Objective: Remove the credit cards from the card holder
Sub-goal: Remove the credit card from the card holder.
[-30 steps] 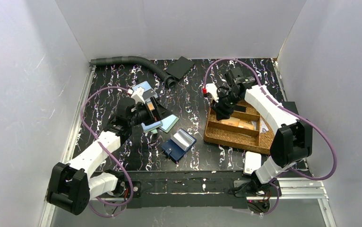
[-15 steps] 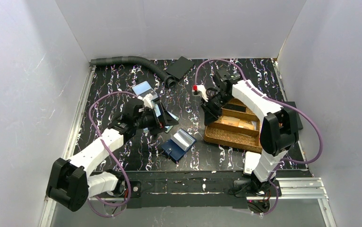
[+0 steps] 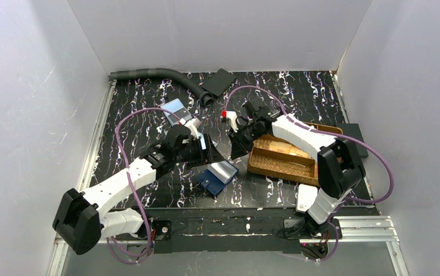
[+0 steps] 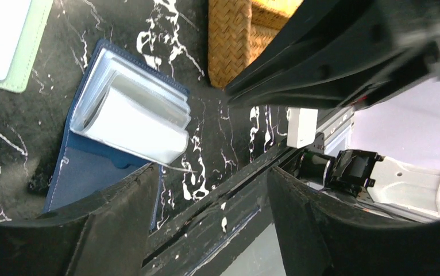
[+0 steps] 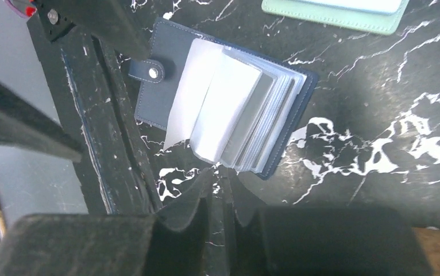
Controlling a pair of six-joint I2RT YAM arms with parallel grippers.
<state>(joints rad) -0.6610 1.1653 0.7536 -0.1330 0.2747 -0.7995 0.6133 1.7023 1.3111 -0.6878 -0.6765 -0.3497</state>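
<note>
Left pincer (image 4: 212, 178) gapes wide near the card holder (image 4: 127, 123).

Plain white walls (image 3: 217, 34) enclose a black tabletop (image 3: 137, 109) (veined white and purple) under even light.

The card holder (image 3: 217, 175) lies open on the table (image 3: 298, 92), near its middle front. The woven tray (image 3: 284, 167) sits to its right, with a small box (image 3: 307, 197) before the tray at the near edge. A pale green card (image 3: 174, 107) case lies behind and left of the holder. Farther back, a corrugated hose (image 3: 154, 73) ends beside a flat rectangle (image 3: 217, 82).
</note>
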